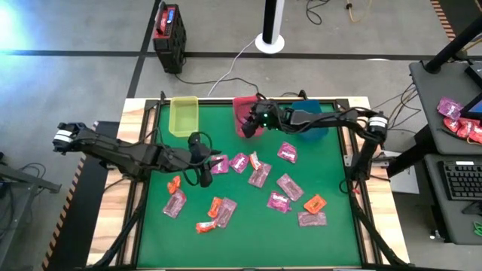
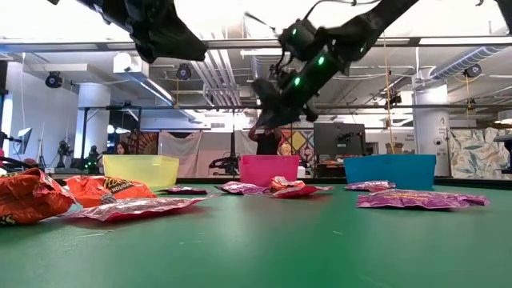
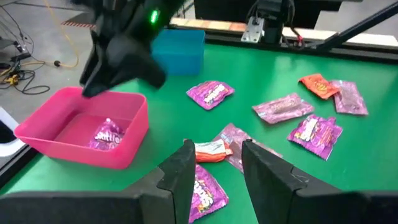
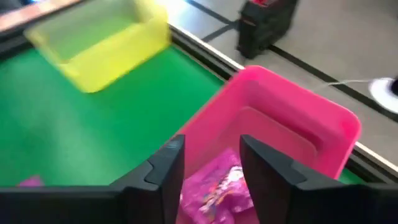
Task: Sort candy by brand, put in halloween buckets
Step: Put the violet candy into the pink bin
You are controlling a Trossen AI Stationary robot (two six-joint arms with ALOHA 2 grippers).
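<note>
Green matting covers the worktop (image 1: 331, 241), which has a pale wooden rim and stands in an open workshop with a grey floor. Along its far edge sit three bins in a row: the yellow-green bin (image 1: 184, 114) toward the left, the pink-red bin (image 1: 242, 109) in the middle and the blue-teal bin (image 1: 312, 129) toward the right. Beyond the worktop, on the floor, stands a black-and-red box (image 1: 169, 30).

Reaching in from the right side, the right arm holds the right gripper (image 4: 210, 163) above the pink-red bin, its fingers parted with nothing between them; a magenta packet (image 4: 216, 186) lies in the bin directly below. The left gripper (image 3: 214, 169) hangs over the middle of the mat, its fingers narrowly apart and empty, above a magenta candy (image 3: 204, 194) and just short of an orange-red packet (image 3: 212, 150).

Loose candy is scattered across the near half of the mat: magenta and paler pink packets (image 1: 288, 186) toward the centre and right, with small orange-red ones (image 1: 315, 202) among them and at the left front.
</note>
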